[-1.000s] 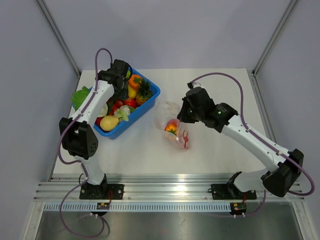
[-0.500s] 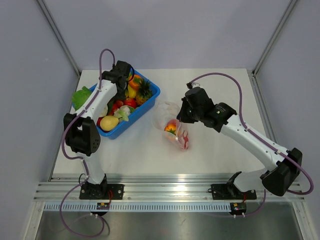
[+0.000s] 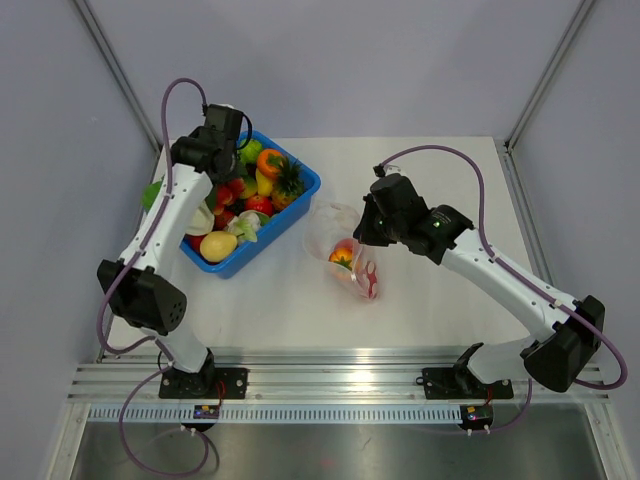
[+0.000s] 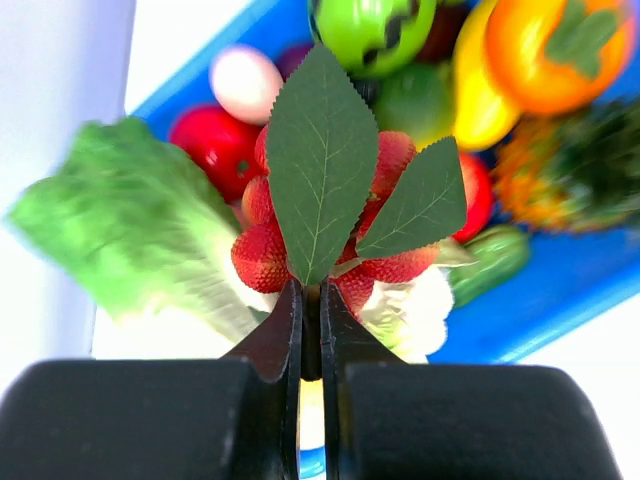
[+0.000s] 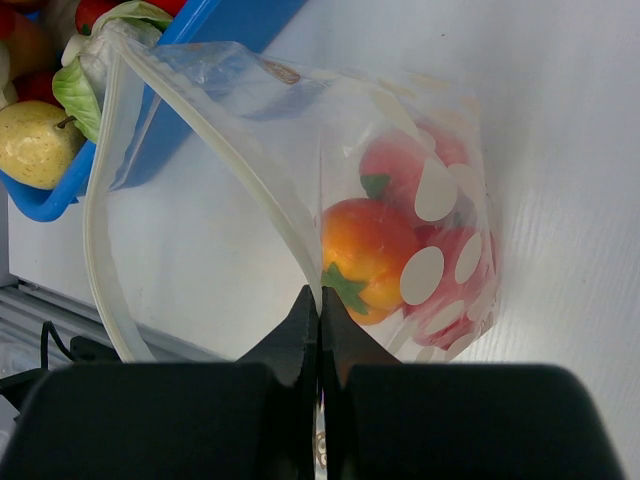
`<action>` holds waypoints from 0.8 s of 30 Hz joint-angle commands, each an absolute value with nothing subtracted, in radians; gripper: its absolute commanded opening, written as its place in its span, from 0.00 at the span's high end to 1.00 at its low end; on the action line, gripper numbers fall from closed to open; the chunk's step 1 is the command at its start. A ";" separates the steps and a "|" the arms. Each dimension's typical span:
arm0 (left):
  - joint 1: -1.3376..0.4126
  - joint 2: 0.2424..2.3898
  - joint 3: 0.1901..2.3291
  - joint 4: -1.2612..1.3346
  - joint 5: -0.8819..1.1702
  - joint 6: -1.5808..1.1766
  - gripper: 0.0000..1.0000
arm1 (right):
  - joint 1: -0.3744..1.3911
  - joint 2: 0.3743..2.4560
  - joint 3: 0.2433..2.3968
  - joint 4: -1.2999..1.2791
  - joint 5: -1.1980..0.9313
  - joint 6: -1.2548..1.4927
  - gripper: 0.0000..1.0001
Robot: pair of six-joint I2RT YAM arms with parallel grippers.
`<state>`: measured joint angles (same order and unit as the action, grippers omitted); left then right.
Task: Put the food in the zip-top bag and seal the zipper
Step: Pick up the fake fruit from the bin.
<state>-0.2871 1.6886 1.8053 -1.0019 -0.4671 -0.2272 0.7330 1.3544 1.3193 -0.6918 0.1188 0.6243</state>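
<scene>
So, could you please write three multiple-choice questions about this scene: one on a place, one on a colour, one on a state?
1. In the top view, on which side of the zip-top bag does the blue bin stand?
A. left
B. right
C. in front, nearer the arm bases

2. What colour is the berry cluster held in the left gripper?
A. yellow
B. red
C. purple

3. How is the bag's mouth?
A. zipped shut
B. open, its edge pinched by the right gripper
C. folded under the bag

Answers:
1 A, as the bin lies on the left arm's side of the bag.
2 B, as the left wrist view shows red berries behind two green leaves.
3 B, as the zipper gapes in a wide loop in the right wrist view.
</scene>
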 commanded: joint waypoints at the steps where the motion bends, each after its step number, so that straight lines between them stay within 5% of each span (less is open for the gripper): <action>1: -0.290 1.600 1.884 -0.986 -0.472 -0.247 1.00 | 0.732 1.353 1.358 -0.660 0.124 0.627 1.00; 11: -0.288 1.486 2.046 -1.057 -0.207 -0.248 1.00 | 0.732 1.381 1.381 -0.653 0.123 0.626 1.00; 24: -0.298 1.370 1.929 -1.059 0.571 -0.353 1.00 | 0.732 1.394 1.408 -0.658 0.135 0.621 1.00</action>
